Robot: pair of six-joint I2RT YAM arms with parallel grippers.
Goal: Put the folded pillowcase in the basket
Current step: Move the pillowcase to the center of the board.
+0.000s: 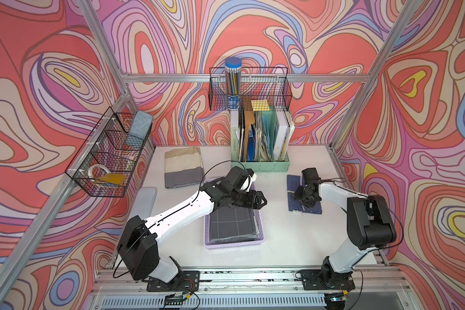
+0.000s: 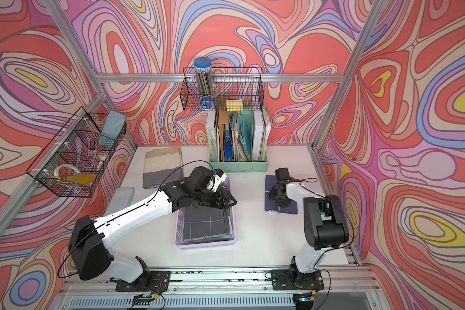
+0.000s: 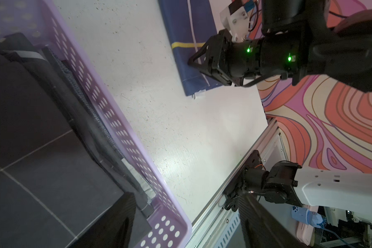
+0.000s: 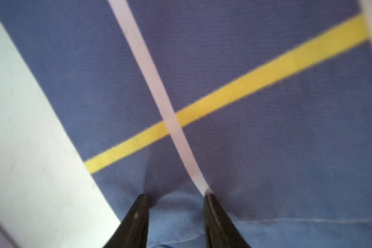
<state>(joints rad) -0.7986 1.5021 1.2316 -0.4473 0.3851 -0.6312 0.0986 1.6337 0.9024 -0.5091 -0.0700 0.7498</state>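
Note:
The folded pillowcase (image 1: 294,182) (image 2: 270,182) is navy with a yellow and a white stripe. It lies flat on the right of the table. My right gripper (image 1: 300,197) (image 4: 176,194) points down onto it, fingers part open at the fabric with nothing pinched between them yet. The lilac perforated basket (image 1: 234,244) (image 2: 204,243) (image 3: 107,120) sits mid-table. It holds a dark folded cloth with thin grid lines (image 1: 234,222). My left gripper (image 1: 262,200) (image 3: 185,204) hovers open over the basket's far right side, holding nothing.
A mint file holder (image 1: 261,161) full of papers stands at the back. A beige and grey striped folded cloth (image 1: 183,166) lies back left, with a grey pad (image 1: 145,201) near it. Black wire baskets hang on the left wall (image 1: 110,155) and the back rail (image 1: 250,88).

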